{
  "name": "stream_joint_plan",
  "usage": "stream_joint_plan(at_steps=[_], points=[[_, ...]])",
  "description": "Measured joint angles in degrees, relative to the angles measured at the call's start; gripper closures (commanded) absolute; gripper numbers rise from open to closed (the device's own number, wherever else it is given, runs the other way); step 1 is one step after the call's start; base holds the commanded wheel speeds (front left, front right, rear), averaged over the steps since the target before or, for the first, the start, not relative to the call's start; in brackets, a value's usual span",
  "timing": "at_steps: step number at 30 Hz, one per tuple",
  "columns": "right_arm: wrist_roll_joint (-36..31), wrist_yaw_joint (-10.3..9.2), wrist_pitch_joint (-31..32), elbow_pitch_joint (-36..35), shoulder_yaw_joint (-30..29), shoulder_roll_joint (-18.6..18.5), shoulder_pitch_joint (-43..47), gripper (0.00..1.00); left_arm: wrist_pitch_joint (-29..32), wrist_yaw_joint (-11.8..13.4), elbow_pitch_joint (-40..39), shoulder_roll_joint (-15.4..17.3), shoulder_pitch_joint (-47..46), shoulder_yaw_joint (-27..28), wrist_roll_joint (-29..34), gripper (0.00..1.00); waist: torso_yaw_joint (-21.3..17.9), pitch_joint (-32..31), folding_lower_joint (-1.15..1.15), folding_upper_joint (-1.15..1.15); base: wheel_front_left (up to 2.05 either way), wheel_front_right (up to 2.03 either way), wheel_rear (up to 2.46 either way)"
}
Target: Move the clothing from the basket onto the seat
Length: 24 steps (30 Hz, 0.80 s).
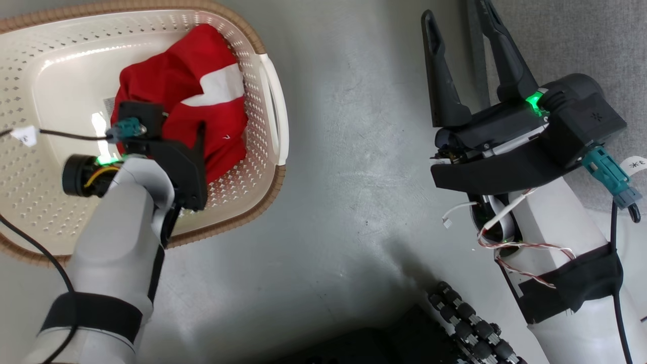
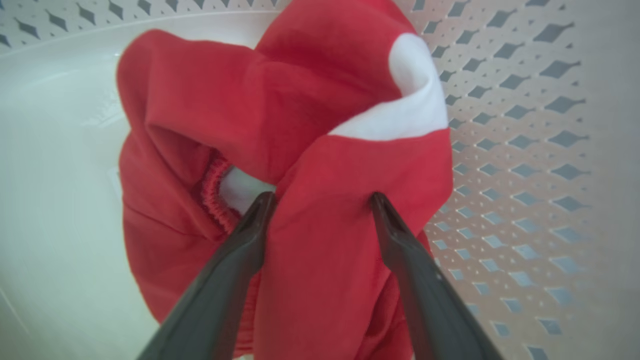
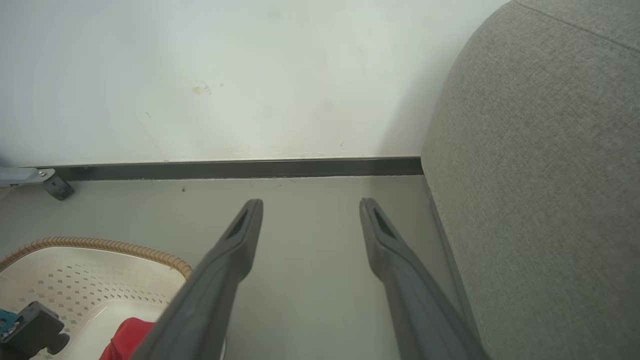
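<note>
Reviewing progress first, the supervisor asked: what had been done?

Inspector: Nothing delivered. The clothing (image 1: 187,96) lay heaped inside the basket (image 1: 55,45), against its right-hand wall by the white handle (image 1: 275,101). The basket stood on the floor (image 1: 354,167). No cloth lay on the part of the seat (image 3: 540,190) in view. Judged stage: the first pick-up, with the grasp not yet made. Lift, carry and release were all outstanding.

Supervisor: State of the end effectors?

Inspector: The left end effector (image 2: 322,200) was down in the basket with its jaws spread wide. Its tips were at the red fabric with one fold between them, and nothing was clamped. The right end effector (image 1: 455,7) stood wide apart and empty over the floor, just beside the seat.

Supervisor: Where did the views differ?

Inspector: The head view hid the left tips behind the wrist housing (image 1: 167,146). The left wrist view supplied them, plus an elastic waistband (image 2: 215,195) and a white panel (image 2: 415,100). The right wrist view gave the wall (image 3: 225,75) and skirting (image 3: 240,168) beyond the seat, both absent from the head view. Whether the heap held one garment or two could not be told.
</note>
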Motion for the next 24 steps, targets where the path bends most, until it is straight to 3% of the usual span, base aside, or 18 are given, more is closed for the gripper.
stream_joint_plan(at_steps=[13, 14, 15, 17, 24], points=[[1.26, -1.02, 0.00, -0.11, 0.82, 0.01, 0.05, 0.00, -0.15, 0.00, 1.89, 0.55, -1.54, -0.96, 0.04, 0.00, -1.31, 1.24, 0.00, 0.00, 0.00, 0.00, 0.00], [1.26, -1.20, 0.00, -0.11, 0.86, 0.01, 0.05, 0.00, -0.38, 0.00, 2.02, 0.56, -1.54, -0.96, 0.04, 0.07, -1.35, 1.26, 0.00, 0.00, 0.00, 0.00, 0.00], [1.26, -1.27, 0.00, -0.11, 0.85, 0.01, 0.05, 0.00, -0.65, 0.00, 2.11, 0.58, -1.54, -1.00, 0.04, 0.26, -1.37, 1.28, 0.00, 0.00, 0.00, 0.00, 0.00], [1.27, -1.42, 0.00, -0.10, 0.85, 0.01, 0.04, 0.00, -1.09, 0.00, 2.25, 0.58, -1.55, -1.02, 0.04, 1.00, -1.40, 1.29, 0.00, -0.01, 0.00, 0.00, 0.00], [1.33, -1.42, 0.00, 0.49, 0.54, 0.02, 0.04, 0.00, -3.30, -0.01, 2.93, 0.09, -1.54, -1.08, 0.03, 1.00, -1.25, 0.66, 0.01, -0.01, 0.00, 0.00, 0.00]])
